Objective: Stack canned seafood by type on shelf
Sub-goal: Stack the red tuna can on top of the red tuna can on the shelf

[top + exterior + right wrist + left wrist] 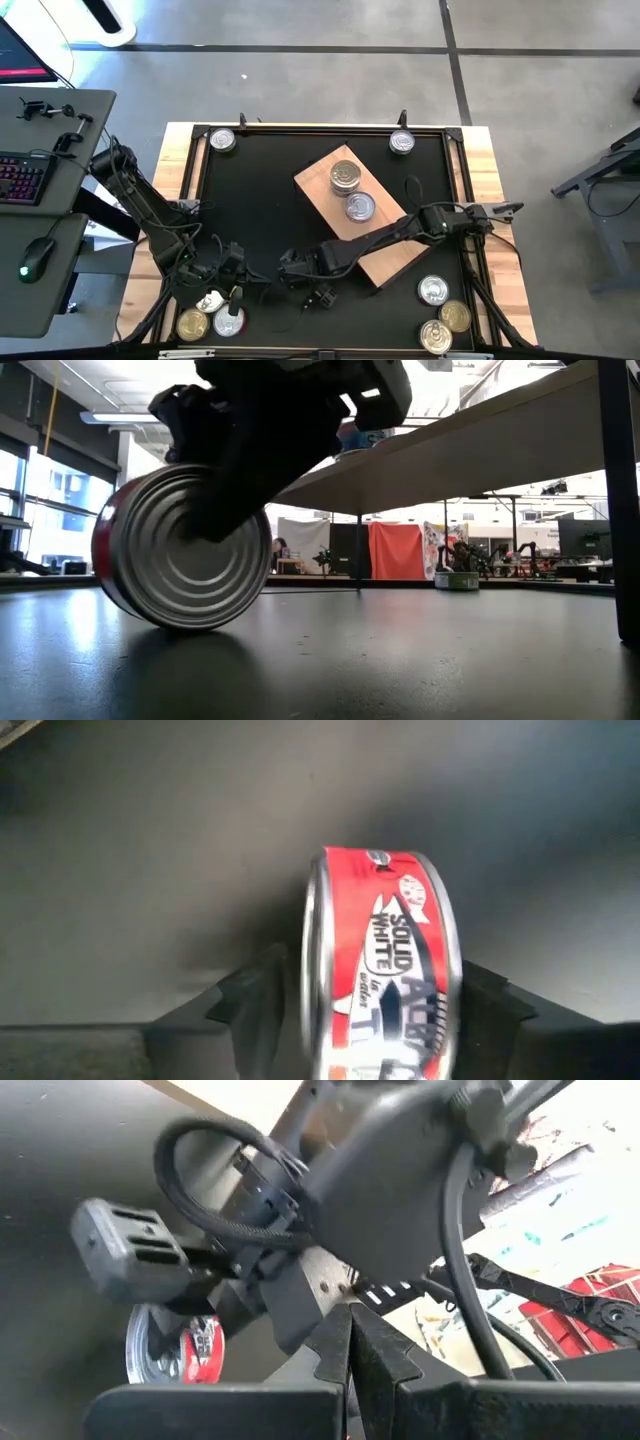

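Observation:
A can (385,960) with a red side label and silver ends stands on its rim on the black table, near the front middle, tipped a little in the low view (180,550). My right gripper (300,268) reaches over the wooden shelf board (385,255) and is shut on this can. On the board a short stack of cans (346,177) stands beside a single can (360,207). My left gripper (350,1360), shut and holding nothing, hovers just left of the right one (243,264). My right gripper pinches the can between its two fingers, one on each flat end (312,980). One finger (225,500) lies across the silver end that faces the low view. The fingers slant down from above. The can's rim (185,625) rests on the table.
Single cans sit at the far left corner (222,140) and the far right corner (402,142). Three cans lie at the near right (432,291) and two at the near left (193,324). The black table between board and left arm is bare.

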### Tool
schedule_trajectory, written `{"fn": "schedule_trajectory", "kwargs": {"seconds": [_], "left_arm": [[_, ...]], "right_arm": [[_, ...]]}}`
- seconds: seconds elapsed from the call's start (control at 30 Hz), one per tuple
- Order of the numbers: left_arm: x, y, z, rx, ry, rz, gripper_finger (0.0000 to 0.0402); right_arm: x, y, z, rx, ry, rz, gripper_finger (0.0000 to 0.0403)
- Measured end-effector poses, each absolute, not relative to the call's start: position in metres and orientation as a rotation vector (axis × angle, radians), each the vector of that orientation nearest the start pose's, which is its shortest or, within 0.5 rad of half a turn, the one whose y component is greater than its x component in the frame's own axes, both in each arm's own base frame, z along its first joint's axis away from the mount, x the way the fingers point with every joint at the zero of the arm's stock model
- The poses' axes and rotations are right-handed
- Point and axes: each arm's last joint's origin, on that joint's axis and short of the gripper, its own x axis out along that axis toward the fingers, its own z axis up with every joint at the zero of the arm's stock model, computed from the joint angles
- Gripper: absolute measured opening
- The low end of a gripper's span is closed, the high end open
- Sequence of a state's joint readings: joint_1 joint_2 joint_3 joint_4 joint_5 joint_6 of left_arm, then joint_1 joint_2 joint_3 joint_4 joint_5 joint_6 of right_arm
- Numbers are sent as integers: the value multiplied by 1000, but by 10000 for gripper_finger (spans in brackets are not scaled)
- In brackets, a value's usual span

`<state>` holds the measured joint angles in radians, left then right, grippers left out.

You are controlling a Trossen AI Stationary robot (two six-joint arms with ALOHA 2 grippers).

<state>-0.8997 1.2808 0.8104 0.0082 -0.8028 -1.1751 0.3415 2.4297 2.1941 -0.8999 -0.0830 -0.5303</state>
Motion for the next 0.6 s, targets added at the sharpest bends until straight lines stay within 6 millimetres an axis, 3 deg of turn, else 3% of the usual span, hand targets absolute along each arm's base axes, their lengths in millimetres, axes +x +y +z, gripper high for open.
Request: {"fn": "schedule_trajectory", "kwargs": {"seconds": [0.2, 0.33, 0.4, 0.6], "left_arm": [[183, -198, 260, -810, 313, 84, 0], [177, -201, 272, -790, 274, 14, 0], [171, -199, 284, -771, 230, -33, 0], [154, -184, 314, -667, 124, -79, 0]], "right_arm": [[481, 183, 186, -611, 1010, 660, 200], [479, 182, 196, -595, 1019, 564, 141], [478, 181, 208, -547, 1028, 518, 117], [465, 175, 271, -430, 996, 388, 117]]}}
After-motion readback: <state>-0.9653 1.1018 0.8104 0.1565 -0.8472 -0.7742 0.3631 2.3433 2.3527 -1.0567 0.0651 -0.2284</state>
